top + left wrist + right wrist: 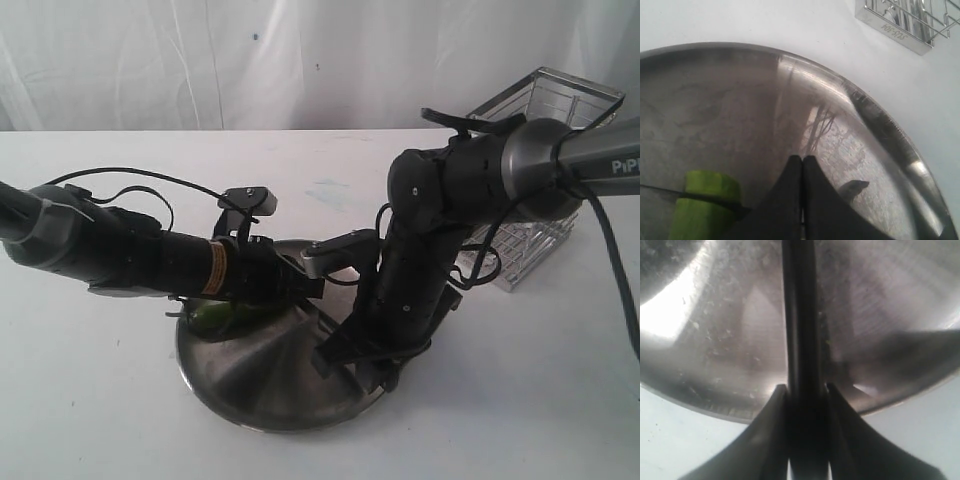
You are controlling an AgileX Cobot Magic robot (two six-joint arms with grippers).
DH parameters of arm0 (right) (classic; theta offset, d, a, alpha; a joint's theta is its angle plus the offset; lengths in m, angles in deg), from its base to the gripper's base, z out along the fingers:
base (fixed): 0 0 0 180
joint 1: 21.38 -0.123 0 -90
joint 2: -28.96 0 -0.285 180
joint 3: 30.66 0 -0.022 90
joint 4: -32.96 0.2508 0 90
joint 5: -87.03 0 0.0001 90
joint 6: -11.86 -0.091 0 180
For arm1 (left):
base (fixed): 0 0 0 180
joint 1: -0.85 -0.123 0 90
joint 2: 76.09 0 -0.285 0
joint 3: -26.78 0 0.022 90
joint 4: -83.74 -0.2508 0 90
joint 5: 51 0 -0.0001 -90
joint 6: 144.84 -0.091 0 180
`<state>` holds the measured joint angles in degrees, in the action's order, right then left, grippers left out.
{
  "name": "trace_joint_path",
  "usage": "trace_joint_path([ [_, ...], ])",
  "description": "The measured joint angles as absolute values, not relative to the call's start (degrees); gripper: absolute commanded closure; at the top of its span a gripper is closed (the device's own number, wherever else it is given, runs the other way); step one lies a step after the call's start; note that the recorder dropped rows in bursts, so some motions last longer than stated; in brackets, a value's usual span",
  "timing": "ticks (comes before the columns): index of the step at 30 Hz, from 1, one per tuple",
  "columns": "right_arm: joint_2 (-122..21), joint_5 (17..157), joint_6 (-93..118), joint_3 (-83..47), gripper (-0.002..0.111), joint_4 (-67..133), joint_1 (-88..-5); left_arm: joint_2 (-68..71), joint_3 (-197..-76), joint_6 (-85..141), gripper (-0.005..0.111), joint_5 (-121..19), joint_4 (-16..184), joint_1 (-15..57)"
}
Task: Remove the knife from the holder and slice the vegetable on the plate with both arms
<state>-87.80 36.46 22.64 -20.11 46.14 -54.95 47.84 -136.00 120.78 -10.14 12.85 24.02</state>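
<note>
The steel plate [250, 385] lies at the table's front centre. On its left part lies the green vegetable [222, 316], half hidden under my left arm. My left gripper [802, 161] is shut, its tips low over the plate [715, 100], with nothing seen between them. The vegetable [707, 212] lies right beside its fingers. A thin dark blade of the knife [700, 195] runs across the vegetable. My right gripper [802, 390] is shut on the black knife [799, 315] at the plate's [715, 340] rim. In the exterior view the right gripper [350, 360] stands over the plate's right side.
The wire holder [540, 190] stands at the back right behind my right arm, and its rim shows in the left wrist view as the holder [900, 25]. Both arms cross over the plate. White table [100, 420] surrounds it, with a white curtain behind.
</note>
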Motion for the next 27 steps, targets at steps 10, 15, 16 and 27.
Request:
trace_joint_path([
  [10,-87.8,34.75,22.41,-20.11,0.108,46.85,-54.95,45.49,-135.19,121.29,0.107,-11.5,13.52,20.88],
  [15,-87.8,34.47,22.35,-20.11,0.108,46.75,-54.95,42.62,-135.06,120.78,0.107,-12.71,13.98,17.64],
  [16,-87.8,34.47,22.35,-20.11,0.108,46.75,-54.95,42.4,-135.06,120.62,0.107,-12.83,13.97,17.2],
  [27,-87.8,34.47,22.35,-20.11,0.108,46.75,-54.95,44.9,-135.06,118.8,0.107,-13.06,13.87,17.0],
])
